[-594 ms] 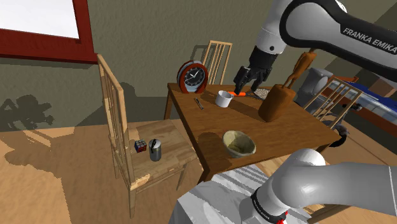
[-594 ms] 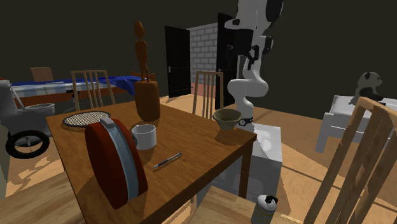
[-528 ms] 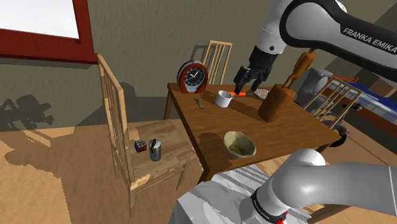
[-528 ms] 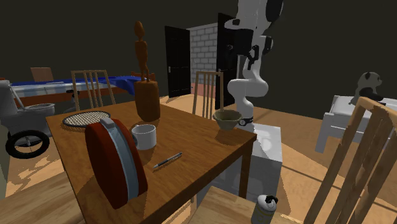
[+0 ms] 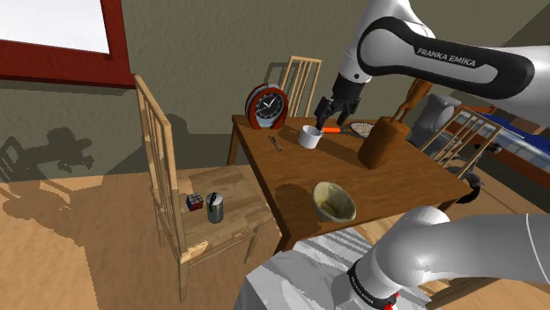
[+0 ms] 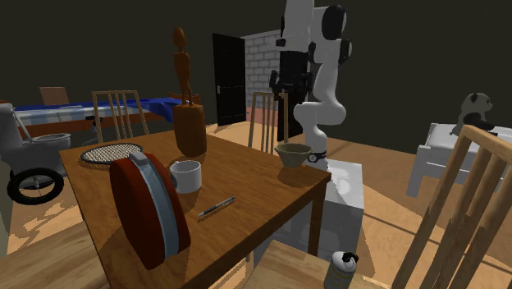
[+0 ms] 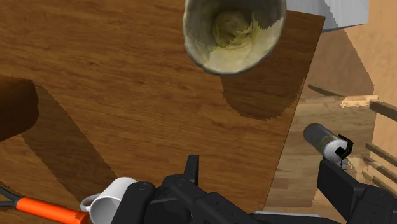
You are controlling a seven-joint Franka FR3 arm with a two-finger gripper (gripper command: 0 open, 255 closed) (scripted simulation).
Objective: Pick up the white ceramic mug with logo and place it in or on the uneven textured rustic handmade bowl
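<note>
1. Hovering above the table (image 5: 414, 180), the gripper (image 5: 330, 113) hangs high up and well short of the mug (image 5: 308, 136), toward the robot's side of the table, not touching.
2. In the wrist view the fingers stand apart, with table top, the table's edge and part of the chair seat between them. They are probably held wide so they can straddle the mug's wall on the descent.
3. Mug: white, upright, mouth up, on the far part of the table. It is near the red clock (image 5: 266, 106) and just beside an orange-handled tool (image 5: 333, 129). In the wrist view it sits by the base of the hand, outside the finger gap, so the hand is not yet centred on it. No logo can be made out.
4. Bowl (image 5: 334, 200): pale, rough-rimmed, upright, nothing in it. It sits near the table edge closest to the stand, well apart from the mug. Bare wood lies between the two, and a tall brown wooden piece (image 5: 383, 141) stands to one side of that path.
5. Judgement: this is the approach step and the grasp has not begun. The next move calls for shifting over the mug, then lowering.
6. Risk: nudging the orange-handled tool, or clipping the mug's handle, which appears to point toward that tool.
</note>
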